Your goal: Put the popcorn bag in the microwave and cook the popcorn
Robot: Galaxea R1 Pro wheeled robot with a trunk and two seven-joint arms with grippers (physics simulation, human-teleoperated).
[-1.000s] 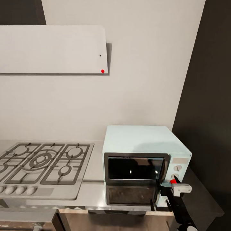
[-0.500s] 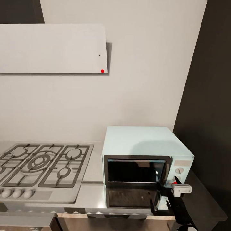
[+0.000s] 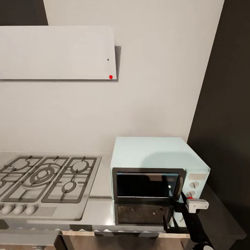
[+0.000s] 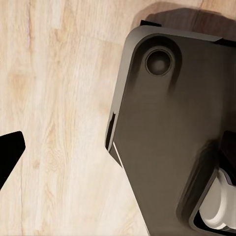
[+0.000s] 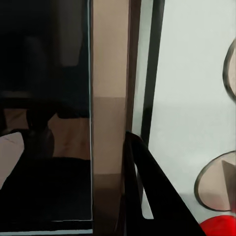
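The right gripper [image 3: 180,205] is pressing in at the microwave's [image 3: 158,163] door edge, a touch higher than a moment ago; whether its jaws are apart, I cannot tell. The door is looking shut. The popcorn bag is nowhere on the visible bench [image 3: 99,205].

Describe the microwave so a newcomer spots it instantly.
Follow the grey countertop rightward past the gas hob toward the dark wall panel. There stands the microwave: a pale-blue box with a dark glass door and a white knob panel.

Pale-blue microwave [image 3: 156,163], dark glass door
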